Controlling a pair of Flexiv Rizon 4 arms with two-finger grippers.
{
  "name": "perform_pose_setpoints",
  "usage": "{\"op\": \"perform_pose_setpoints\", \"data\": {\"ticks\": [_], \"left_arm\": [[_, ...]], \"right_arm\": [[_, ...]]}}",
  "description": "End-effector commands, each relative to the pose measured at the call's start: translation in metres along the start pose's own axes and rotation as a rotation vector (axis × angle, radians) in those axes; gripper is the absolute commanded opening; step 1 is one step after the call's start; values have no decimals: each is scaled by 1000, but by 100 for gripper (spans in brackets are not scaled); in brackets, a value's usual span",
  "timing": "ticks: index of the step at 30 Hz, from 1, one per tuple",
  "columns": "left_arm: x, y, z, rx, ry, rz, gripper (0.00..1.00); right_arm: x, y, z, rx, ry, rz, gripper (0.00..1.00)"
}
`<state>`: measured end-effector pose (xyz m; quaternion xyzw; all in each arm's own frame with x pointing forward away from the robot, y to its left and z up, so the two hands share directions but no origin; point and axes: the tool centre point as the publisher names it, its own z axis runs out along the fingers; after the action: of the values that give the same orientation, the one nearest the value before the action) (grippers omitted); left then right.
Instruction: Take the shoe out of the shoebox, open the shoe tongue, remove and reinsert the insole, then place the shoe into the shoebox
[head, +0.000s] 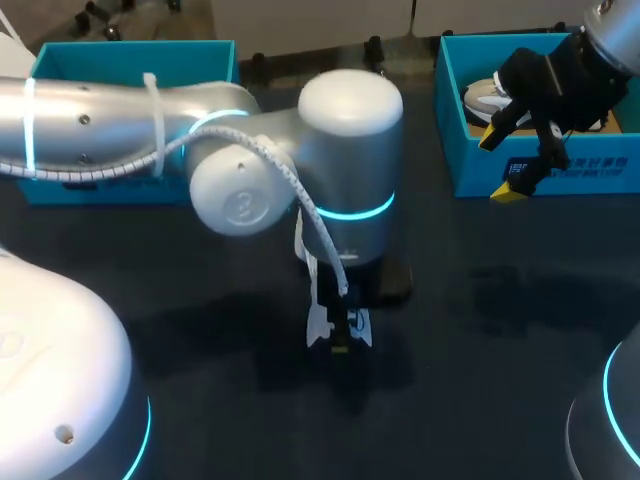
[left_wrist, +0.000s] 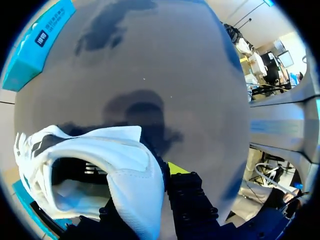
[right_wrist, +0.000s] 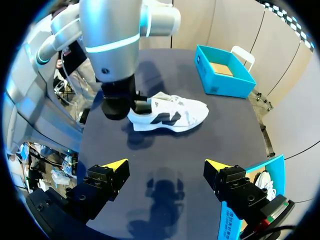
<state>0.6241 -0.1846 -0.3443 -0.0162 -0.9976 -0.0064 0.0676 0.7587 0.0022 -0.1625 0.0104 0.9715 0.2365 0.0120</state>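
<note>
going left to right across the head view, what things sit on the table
teal shoebox on the left → teal shoebox on the right; the right claw overlaps that last box, so it is left out of the order

A white shoe (right_wrist: 172, 115) with a dark side mark is held by the left claw just over the middle of the worktop (right_wrist: 165, 165). An open teal shoebox (right_wrist: 220, 75), its brown floor bare, lies well beyond the toe.
</note>
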Motion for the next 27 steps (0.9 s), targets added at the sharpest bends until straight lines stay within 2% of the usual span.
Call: {"op": "perform_pose_setpoints", "data": {"ticks": [1, 10, 17, 20, 27], "left_arm": [[8, 20, -51, 8, -26, 9, 0], [11, 32, -109, 5, -45, 13, 0], [18, 36, -150, 40, -45, 24, 0], [18, 36, -165, 31, -46, 26, 0], [16, 38, -178, 17, -34, 41, 0]], "right_arm": [[-2, 1, 1, 4, 3, 1, 100], [-2, 1, 1, 4, 3, 1, 100], [-2, 1, 1, 4, 3, 1, 100], [-2, 1, 1, 4, 3, 1, 100], [-2, 1, 1, 4, 3, 1, 100]]}}
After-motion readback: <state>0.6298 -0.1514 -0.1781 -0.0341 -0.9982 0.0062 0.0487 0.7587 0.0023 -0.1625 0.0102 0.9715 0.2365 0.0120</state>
